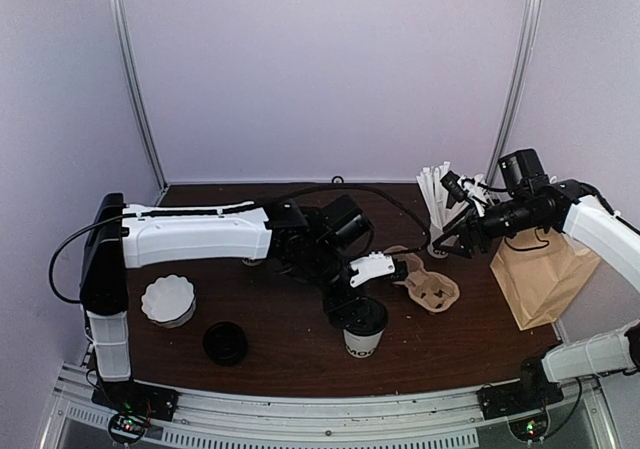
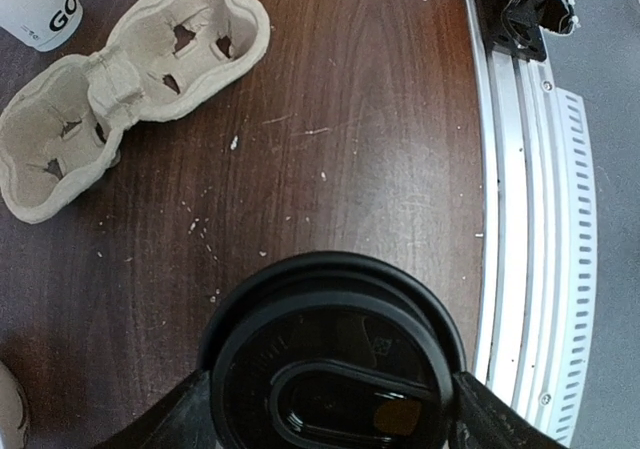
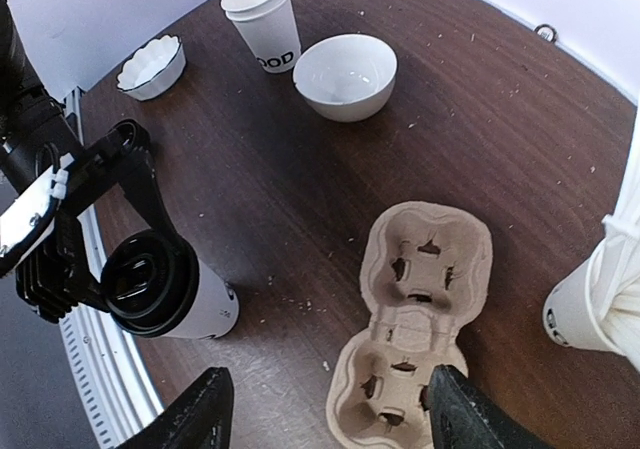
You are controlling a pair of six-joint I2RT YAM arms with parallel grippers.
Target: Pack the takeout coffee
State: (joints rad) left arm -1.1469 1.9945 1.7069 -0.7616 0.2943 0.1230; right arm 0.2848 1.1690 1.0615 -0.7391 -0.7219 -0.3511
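Near front table [image 1: 290, 354] edge, takeout coffee [image 1: 363, 331]

The takeout coffee [image 1: 363, 329] is a white paper cup with black lettering on its near side and a black plastic lid [image 2: 335, 369] pressed over its mouth. The lid is round, with a raised rim and an oval recess in its top. The cup stands upright on the dark table [image 1: 290, 344], close to the near edge and slightly right of the middle. The fingers of the left end effector [image 2: 330, 414] flank the lid at its rim; whether they squeeze it cannot be told.
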